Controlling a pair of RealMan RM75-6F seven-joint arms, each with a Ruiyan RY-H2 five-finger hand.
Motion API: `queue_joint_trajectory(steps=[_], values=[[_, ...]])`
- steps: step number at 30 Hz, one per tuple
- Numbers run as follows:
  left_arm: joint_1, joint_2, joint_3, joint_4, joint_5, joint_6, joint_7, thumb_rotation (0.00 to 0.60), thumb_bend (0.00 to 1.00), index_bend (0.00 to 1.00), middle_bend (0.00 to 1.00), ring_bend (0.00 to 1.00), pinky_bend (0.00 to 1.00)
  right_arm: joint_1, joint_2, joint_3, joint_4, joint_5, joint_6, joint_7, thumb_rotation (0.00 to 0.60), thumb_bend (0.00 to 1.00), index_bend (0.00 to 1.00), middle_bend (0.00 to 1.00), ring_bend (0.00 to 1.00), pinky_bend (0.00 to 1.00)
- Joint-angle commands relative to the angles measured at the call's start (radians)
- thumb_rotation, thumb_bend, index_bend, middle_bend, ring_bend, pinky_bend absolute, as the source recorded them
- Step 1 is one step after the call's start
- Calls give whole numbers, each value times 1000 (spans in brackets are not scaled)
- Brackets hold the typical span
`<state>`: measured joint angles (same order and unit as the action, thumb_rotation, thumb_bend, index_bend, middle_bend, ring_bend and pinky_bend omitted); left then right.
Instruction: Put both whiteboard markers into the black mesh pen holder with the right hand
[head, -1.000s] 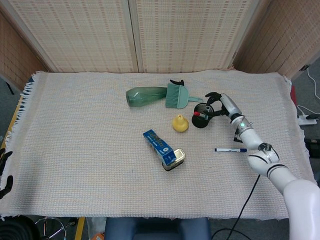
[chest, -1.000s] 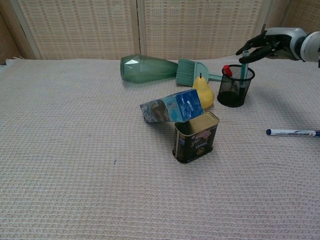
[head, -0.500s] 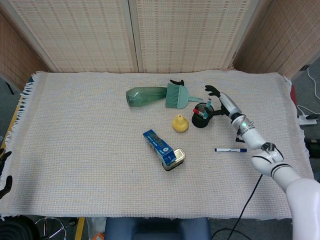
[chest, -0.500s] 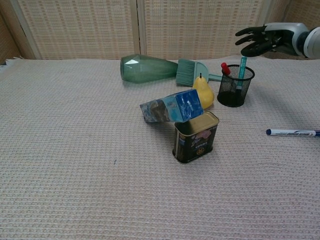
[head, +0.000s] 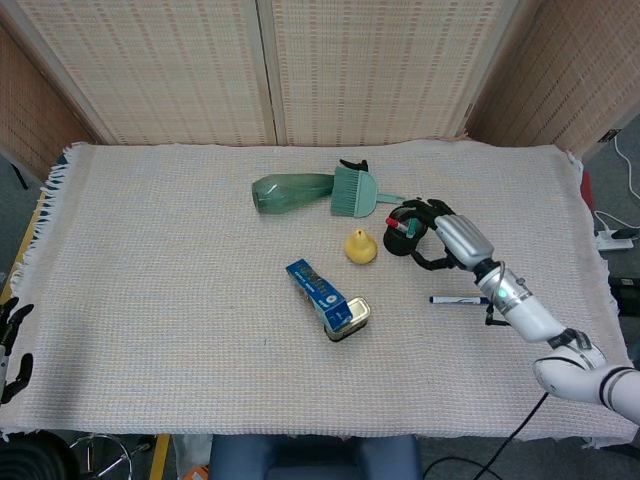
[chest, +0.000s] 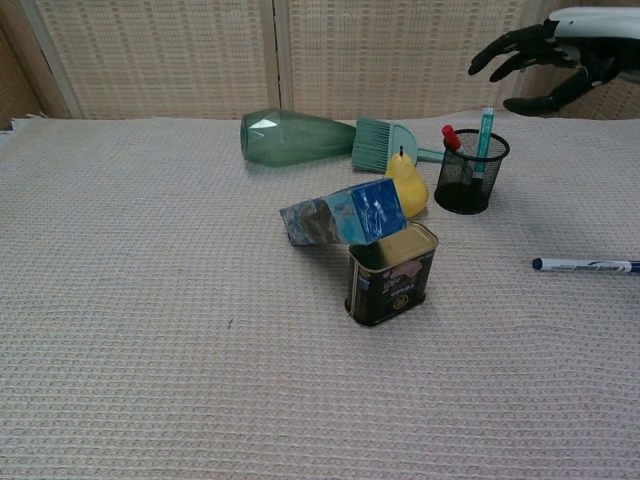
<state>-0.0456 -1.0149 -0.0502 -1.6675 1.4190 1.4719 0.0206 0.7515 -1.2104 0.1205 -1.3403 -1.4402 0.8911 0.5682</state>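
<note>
Since a second ago the right hand (chest: 548, 68) has let go of the teal marker (chest: 483, 135) and lifted clear, fingers spread, holding nothing; that marker stands in the mesh holder (chest: 470, 172) beside a red-capped pen (chest: 451, 138); one down by my reading. The blue marker (chest: 584, 266) lies on the cloth (chest: 150, 330), well apart from the holder; next pickup. Left hand (head: 14, 338) at table edge, state unclear.

Right hand (chest: 560, 60) cut by edge; left hand (head: 12, 340) perhaps partly visible

Right hand (chest: 550, 62) raised, fingers spread.
</note>
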Motion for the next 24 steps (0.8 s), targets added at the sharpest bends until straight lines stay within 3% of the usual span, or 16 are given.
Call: queue_joint_trajectory(steps=[1, 12, 24], values=[[3, 4, 3, -8, 11, 10, 1, 600, 486, 125, 0, 0, 99, -188, 182, -100, -379, 230, 100, -570, 600, 347, 257, 76, 151, 0], [8, 8, 6, -18, 16, 18, 10, 600, 486, 124, 0, 0, 99, -206, 62, -154, -246, 319, 28, -765, 600, 347, 278, 76, 152, 0], [4, 6, -1, -7, -12, 1, 1, 600, 486, 125, 0, 0, 99, -120, -83, -85, -101, 430, -88, -848, 600, 347, 345, 96, 182, 0]])
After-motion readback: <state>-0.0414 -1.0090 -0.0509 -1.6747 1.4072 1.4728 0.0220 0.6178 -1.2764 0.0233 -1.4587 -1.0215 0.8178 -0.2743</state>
